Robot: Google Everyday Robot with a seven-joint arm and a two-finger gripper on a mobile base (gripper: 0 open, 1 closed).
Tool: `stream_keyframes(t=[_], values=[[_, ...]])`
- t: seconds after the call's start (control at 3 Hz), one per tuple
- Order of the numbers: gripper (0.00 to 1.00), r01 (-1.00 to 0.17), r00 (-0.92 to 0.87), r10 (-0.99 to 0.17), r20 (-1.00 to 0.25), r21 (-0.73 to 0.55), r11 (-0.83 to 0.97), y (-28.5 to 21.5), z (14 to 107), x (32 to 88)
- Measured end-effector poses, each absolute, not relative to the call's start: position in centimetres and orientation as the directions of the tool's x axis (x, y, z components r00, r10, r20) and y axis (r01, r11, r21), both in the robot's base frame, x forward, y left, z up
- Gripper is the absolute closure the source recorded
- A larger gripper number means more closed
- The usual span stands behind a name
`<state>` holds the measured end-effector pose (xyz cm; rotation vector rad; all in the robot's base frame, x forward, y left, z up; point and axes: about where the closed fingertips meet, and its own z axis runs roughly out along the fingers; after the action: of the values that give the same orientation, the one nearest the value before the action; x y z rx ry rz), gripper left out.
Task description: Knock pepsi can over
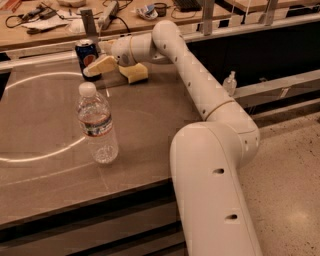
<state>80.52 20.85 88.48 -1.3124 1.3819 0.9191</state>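
Observation:
The pepsi can [87, 56] stands upright at the far edge of the brown table [45, 125], dark blue with a round logo and silver rim. My gripper [100, 65] reaches across the table on the white arm [195, 85]. One of its cream fingers [101, 65] reaches across the can's front, low down. A clear water bottle [97, 124] with a white cap stands upright nearer the front, apart from the gripper.
A yellow sponge [134, 72] lies on the table just right of the gripper. A rail and a cluttered workbench [55, 15] run behind the table. A small clear bottle [230, 82] sits on a ledge at right.

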Motion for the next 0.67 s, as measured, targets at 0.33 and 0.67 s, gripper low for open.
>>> stream_keyframes(t=[0.33, 0.67], values=[[0.41, -0.99, 0.057, -0.26, -0.964, -0.088, 0.11, 21.52, 88.51, 80.04], [0.65, -0.99, 0.054, -0.271, -0.961, -0.088, 0.114, 21.22, 88.87, 79.9]])
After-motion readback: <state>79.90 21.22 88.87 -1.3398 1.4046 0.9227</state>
